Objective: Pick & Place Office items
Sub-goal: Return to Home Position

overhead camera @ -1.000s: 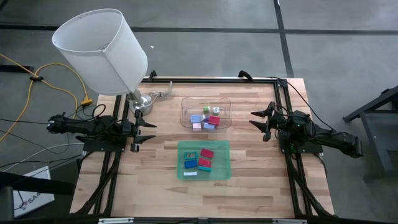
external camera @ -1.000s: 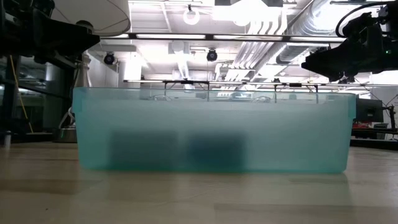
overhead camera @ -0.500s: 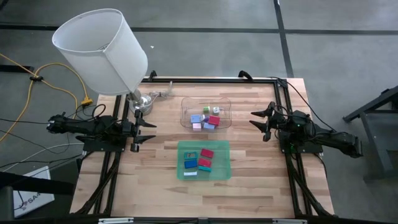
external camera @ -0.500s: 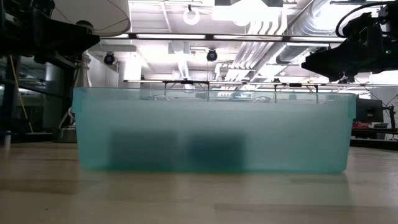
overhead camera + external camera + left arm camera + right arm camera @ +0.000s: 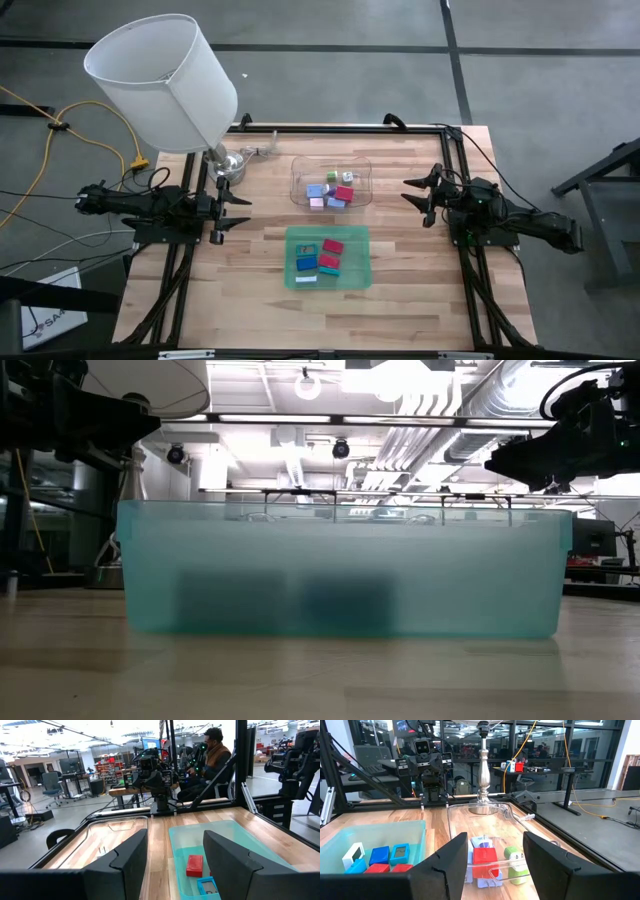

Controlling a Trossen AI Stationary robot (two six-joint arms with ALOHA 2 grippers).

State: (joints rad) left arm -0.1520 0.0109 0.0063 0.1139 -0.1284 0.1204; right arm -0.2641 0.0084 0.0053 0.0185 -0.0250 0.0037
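Note:
The office items are small coloured blocks in two trays at mid-table. Red, blue, teal and white blocks (image 5: 322, 260) lie in the green translucent tray (image 5: 362, 272). Pale blue, pink, purple, green and red ones (image 5: 334, 190) lie in the clear tray (image 5: 300, 170) just beyond it. My left gripper (image 5: 238, 210) hovers open at the table's left edge and my right gripper (image 5: 408, 192) hovers open at the right edge, both pointing level toward the trays, with nothing between the fingers. The left wrist view shows a red block (image 5: 194, 865) ahead; the right wrist view shows a red block (image 5: 485, 857) and a green cube (image 5: 512, 854).
A lamp with a large white shade (image 5: 160, 80) and a metal base (image 5: 228, 162) stands at the far left corner. Black frame rails (image 5: 340, 128) run round the table. Bare wood lies between each gripper and the trays. A person sits in the room beyond (image 5: 212, 750).

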